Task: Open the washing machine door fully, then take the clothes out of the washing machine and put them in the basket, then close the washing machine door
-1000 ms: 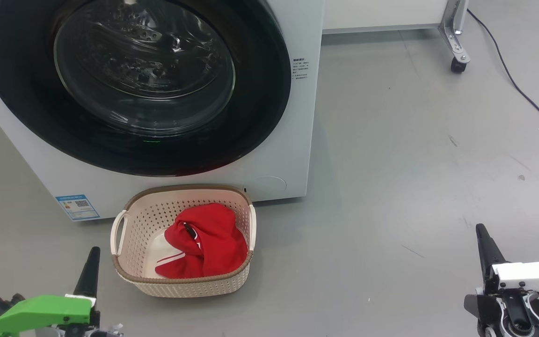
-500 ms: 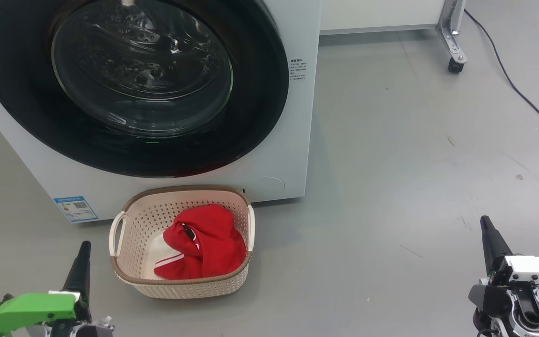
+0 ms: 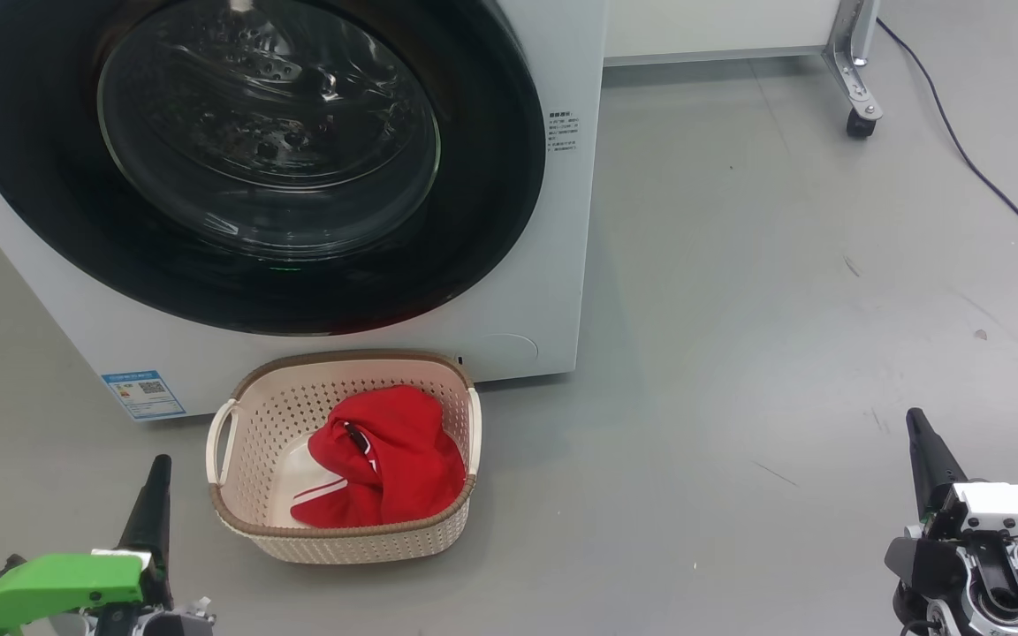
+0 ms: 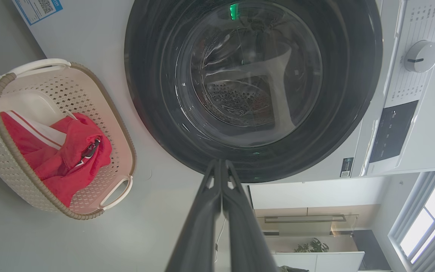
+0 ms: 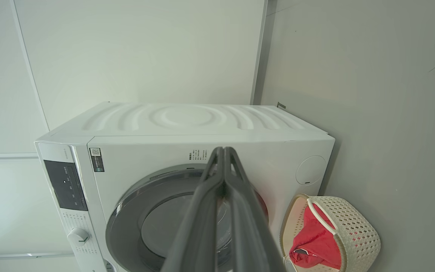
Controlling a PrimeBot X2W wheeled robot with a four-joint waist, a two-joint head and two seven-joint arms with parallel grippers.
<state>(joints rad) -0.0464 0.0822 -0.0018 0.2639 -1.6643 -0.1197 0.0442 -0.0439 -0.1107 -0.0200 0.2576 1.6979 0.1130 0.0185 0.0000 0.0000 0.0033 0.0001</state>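
**Arms at rest, door shut, clothes in the basket**

Nearest, at the lower left of the head view, the left gripper (image 3: 159, 468) is seen with its two dark fingers pressed together on nothing. The left wrist view shows the same at close range. At the lower right, the right gripper (image 3: 917, 422) is likewise pressed together and empty.

Against the picture of a second ago, both grippers are found slightly displaced in the frame. The whole view was also shifted a little, so part of that is put down to the camera. Over the last half second nothing is seen to have moved.

Just beyond, left of centre, the basket (image 3: 343, 357) stands on the grey floor (image 3: 739, 309), just in front of the machine. The clothes (image 3: 394, 459) lie inside it, heaped toward its right side, as they lay a second ago.

Farther off, the washing machine door (image 3: 266, 132) is seated flat against the front of the washing machine (image 3: 562, 265), as in both earlier pictures.

From this lie of things, all three steps are judged done. The stillness is read as the task's end, with nothing left to be gripped.
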